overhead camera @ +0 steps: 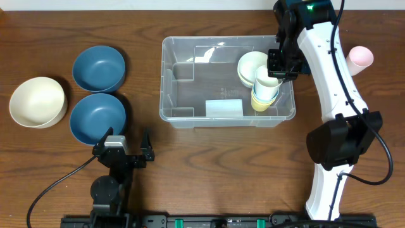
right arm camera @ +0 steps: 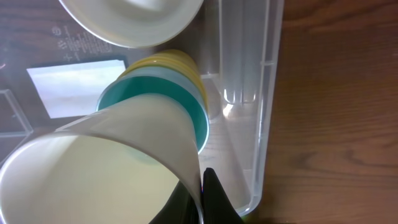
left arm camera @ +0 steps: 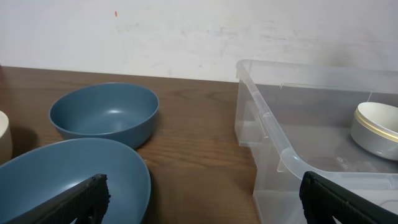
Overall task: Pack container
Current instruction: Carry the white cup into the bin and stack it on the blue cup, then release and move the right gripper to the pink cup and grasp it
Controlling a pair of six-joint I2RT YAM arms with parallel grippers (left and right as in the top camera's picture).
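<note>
The clear container (overhead camera: 183,60) sits mid-table, with a pale label (overhead camera: 223,108) on its floor. Inside at the right lie a cream bowl (overhead camera: 249,65) and a stack of cups, teal over yellow (overhead camera: 261,101). My right gripper (overhead camera: 276,66) is shut on the rim of a white cup (overhead camera: 267,77), holding it over the stack; in the right wrist view the white cup (right arm camera: 106,168) sits tilted in the teal cup (right arm camera: 186,106). My left gripper (overhead camera: 125,144) is open and empty at the table's front, left of the container (left arm camera: 273,137).
Two blue bowls (overhead camera: 98,68) (overhead camera: 97,117) and a cream bowl (overhead camera: 37,101) stand left of the container. A pink cup (overhead camera: 360,57) stands on the table at the far right, behind my right arm.
</note>
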